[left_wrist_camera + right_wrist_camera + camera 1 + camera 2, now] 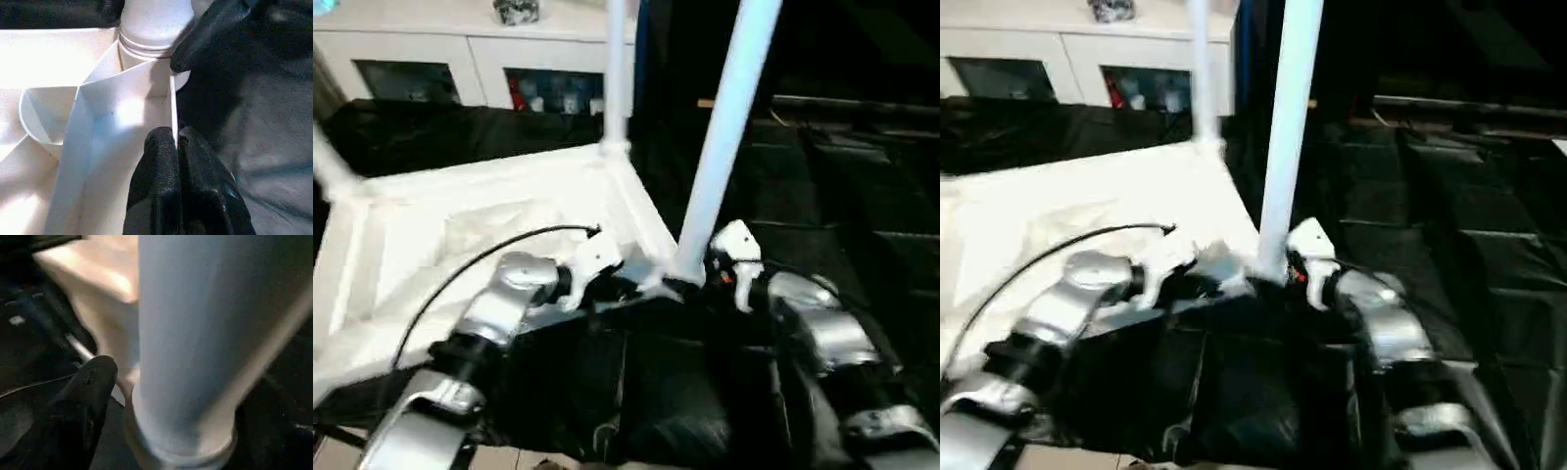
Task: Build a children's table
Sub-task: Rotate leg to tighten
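The white tabletop (460, 225) lies upside down on the black-covered work table, ribs facing up. Three white legs stand in its corner sockets: a far one (615, 69), a left one (328, 166) and a near one (724, 127) that leans a little. My left gripper (175, 139) is shut on the thin rim wall of the tabletop, right beside the near leg's socket (151, 29). My right gripper (700, 279) stands open around the base of the near leg (195, 333). One of its fingers (88, 396) sits a small gap away from the leg.
The black-covered work table (842, 166) stretches to the right and behind the tabletop. A white cabinet (460, 59) with glass doors stands at the back. A black cable (480, 259) arcs over my left forearm.
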### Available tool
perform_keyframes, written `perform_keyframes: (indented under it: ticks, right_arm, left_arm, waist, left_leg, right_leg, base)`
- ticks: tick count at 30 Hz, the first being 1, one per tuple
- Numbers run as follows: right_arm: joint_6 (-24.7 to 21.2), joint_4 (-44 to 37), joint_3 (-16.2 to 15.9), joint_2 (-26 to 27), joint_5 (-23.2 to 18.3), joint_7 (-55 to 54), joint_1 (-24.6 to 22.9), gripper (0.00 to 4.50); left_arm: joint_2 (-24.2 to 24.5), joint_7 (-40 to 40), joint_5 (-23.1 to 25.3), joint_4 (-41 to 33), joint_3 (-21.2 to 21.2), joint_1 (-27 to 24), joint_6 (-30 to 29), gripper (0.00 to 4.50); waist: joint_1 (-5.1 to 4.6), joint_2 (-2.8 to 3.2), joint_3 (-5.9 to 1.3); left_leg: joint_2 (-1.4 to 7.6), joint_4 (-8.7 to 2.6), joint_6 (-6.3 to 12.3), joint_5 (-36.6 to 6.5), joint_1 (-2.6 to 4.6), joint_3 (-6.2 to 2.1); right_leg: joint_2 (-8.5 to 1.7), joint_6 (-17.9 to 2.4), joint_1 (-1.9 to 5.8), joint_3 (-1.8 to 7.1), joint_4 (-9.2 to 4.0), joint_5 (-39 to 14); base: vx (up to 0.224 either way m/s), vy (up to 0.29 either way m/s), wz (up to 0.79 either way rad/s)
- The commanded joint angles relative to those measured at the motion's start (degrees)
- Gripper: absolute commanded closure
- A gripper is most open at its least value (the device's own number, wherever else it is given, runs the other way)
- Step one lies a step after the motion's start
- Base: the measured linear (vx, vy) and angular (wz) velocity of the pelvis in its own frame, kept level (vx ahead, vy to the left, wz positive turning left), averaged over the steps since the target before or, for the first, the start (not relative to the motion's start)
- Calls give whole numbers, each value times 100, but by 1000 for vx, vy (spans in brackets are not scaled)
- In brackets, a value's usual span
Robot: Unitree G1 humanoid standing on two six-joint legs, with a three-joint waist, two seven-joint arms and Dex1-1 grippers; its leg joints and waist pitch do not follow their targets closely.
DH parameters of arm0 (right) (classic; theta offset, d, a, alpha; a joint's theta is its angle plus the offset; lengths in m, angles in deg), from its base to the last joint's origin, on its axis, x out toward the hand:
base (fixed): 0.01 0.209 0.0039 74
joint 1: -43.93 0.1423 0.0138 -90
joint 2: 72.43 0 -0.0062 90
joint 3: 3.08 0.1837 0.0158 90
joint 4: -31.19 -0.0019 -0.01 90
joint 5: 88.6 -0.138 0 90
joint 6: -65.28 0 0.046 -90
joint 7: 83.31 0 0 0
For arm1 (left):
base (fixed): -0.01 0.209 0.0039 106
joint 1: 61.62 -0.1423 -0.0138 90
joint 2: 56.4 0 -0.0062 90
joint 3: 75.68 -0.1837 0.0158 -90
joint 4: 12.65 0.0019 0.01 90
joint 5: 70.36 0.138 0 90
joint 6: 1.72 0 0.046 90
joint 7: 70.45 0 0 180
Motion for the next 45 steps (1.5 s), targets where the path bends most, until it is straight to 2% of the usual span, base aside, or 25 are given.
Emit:
perform_keyframes:
  ticks: [1, 4, 5, 7, 13, 17, 21, 25, 30, 31, 34, 35, 37, 38, 39, 41, 42, 45]
  right_arm:
    - [9, -228, -284, -12, -134, 447, -80, 69]
    - [-49, -320, -330, -123, -149, 660, -129, 69]
    - [-73, -385, -383, -173, -170, 759, -160, 85]
    - [-92, -447, -447, -224, -206, 870, -186, 85]
    - [-151, -533, -520, -259, -195, 1062, -203, 141]
    - [-148, -526, -560, -261, -192, 1115, -190, 180]
    - [-144, -531, -605, -258, -187, 1091, -209, 187]
    - [-192, -585, -609, -247, -196, 1096, -282, 191]
    - [-260, -625, -493, -153, -269, 899, -389, 191]
    - [-224, -544, -428, -39, -232, 645, -385, 191]
    - [-211, -214, -265, 316, -43, -237, -289, 191]
    - [-218, -154, -242, 372, -13, -381, -267, 191]
    - [-250, 260, -91, 775, 181, -1367, -110, 192]
    - [-240, 479, -29, 986, 300, -1901, -9, 193]
    - [-312, 771, 83, 1354, 398, -2655, 163, 196]
    - [-347, 868, 133, 1490, 408, -2887, 228, 196]
    - [-297, 1054, 202, 1729, 427, -3250, 383, 196]
    - [-175, 1266, 346, 1954, 354, -3453, 562, 196]
  left_arm:
    - [-75, 196, -164, -237, -85, 65, 184, 450]
    - [61, 400, -193, -258, -115, 19, 233, 450]
    - [95, 462, -218, -285, -121, 0, 220, 450]
    - [118, 535, -255, -301, -122, -8, 205, 450]
    - [144, 630, -300, -301, -116, 0, 193, 450]
    - [160, 678, -312, -296, -123, 0, 198, 450]
    - [195, 713, -314, -297, -127, -34, 214, 450]
    - [208, 719, -302, -266, -143, -32, 188, 450]
    - [11, 228, -202, -123, -64, 64, 130, 450]
    - [-112, -106, -145, 7, 7, 155, 111, 450]
    - [-398, -829, -15, 285, 115, 356, 21, 450]
    - [-441, -914, 0, 309, 121, 376, -2, 450]
    - [-753, -1501, 86, 439, 164, 492, -183, 450]
    - [-934, -1748, 103, 475, 185, 536, -290, 450]
    - [-1232, -2173, 164, 497, 222, 570, -442, 450]
    - [-1327, -2285, 190, 510, 215, 574, -472, 450]
    - [-1481, -2490, 264, 542, 167, 575, -480, 450]
    - [-1569, -2502, 277, 508, 105, 550, -469, 450]
  waist:
    - [20, -26, -352]
    - [53, -49, -351]
    - [61, -62, -351]
    - [72, -50, -355]
    - [102, -56, -373]
    - [109, -49, -372]
    - [106, -53, -374]
    - [100, -27, -379]
    - [109, -30, -370]
    - [120, -8, -365]
    - [113, -6, -349]
    - [90, -11, -331]
    - [60, -20, -330]
    - [37, -22, -324]
    - [18, -56, -329]
    - [-15, -59, -322]
    - [-16, -67, -330]
    - [-41, -64, -341]
  left_leg:
    - [262, -392, 377, -1215, 100, -92]
    - [254, -401, 292, -1278, 96, -99]
    - [256, -404, 281, -1261, 93, -101]
    - [252, -397, 277, -1240, 103, -98]
    - [246, -376, 342, -992, 88, -91]
    - [244, -372, 357, -980, 85, -92]
    - [247, -376, 314, -1042, 91, -95]
    - [240, -372, 308, -1028, 91, -95]
    - [249, -376, 297, -1085, 107, -91]
    - [246, -381, 268, -1146, 115, -96]
    - [230, -399, 108, -1423, 140, -103]
    - [220, -417, 42, -1501, 133, -111]
    - [217, -428, -43, -1575, 131, -125]
    - [212, -436, -122, -1672, 142, -147]
    - [223, -432, -137, -1679, 152, -138]
    - [196, -447, -120, -1651, 118, -161]
    - [197, -441, -89, -1638, 114, -156]
    - [187, -427, 8, -1586, 116, -139]
  right_leg:
    - [-303, -1449, 254, 256, -417, -950]
    - [-310, -1394, 259, 257, -419, -1101]
    - [-318, -1377, 260, 260, -416, -1112]
    - [-318, -1376, 253, 260, -420, -1105]
    - [-308, -1452, 265, 255, -370, -731]
    - [-314, -1454, 271, 252, -373, -758]
    - [-313, -1428, 272, 253, -380, -861]
    - [-304, -1450, 274, 251, -371, -750]
    - [-306, -1464, 264, 257, -389, -780]
    - [-311, -1449, 259, 257, -398, -884]
    - [-321, -1336, 241, 263, -463, -1355]
    - [-319, -1271, 232, 257, -485, -1562]
    - [-324, -1193, 228, 251, -497, -1795]
    - [-336, -1050, 229, 240, -541, -2135]
    - [-342, -1047, 200, 253, -542, -2157]
    - [-332, -953, 225, 237, -550, -2255]
    - [-329, -927, 227, 241, -553, -2215]
    - [-326, -958, 205, 253, -554, -2009]
  base:
    - [0, 0, 0]
    - [0, 0, 0]
    - [0, 0, 0]
    - [0, 0, 0]
    - [0, 0, 0]
    - [0, 0, 0]
    - [0, 0, 0]
    - [0, 0, 0]
    - [0, 0, 0]
    - [0, 0, 0]
    - [0, 0, 0]
    - [0, 0, 0]
    - [0, 0, 0]
    - [0, 0, 0]
    - [0, 0, 0]
    - [0, 0, 0]
    - [0, 0, 0]
    - [0, 0, 0]
